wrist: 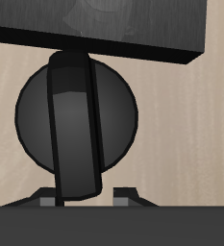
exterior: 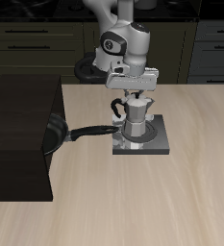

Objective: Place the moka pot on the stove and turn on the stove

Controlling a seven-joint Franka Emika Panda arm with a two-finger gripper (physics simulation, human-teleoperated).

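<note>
The pot (exterior: pixel 136 119) stands upright on the stove (exterior: pixel 142 142), over the coil, near the middle of the table and toward its back edge. The gripper (exterior: pixel 135 95) hangs behind the pot, at the stove's knob; its jaws are parted. In the wrist view a dark round top with a handle (wrist: pixel 77 125) fills the frame, and the two fingertips show at the bottom, with a gap between them. Placing looks about done. Next, judging by this, the arm must turn the stove's knob, without nudging the pot. A frying pan (exterior: pixel 60 133) lies just beside the stove, against a black block (exterior: pixel 22 135).
</note>
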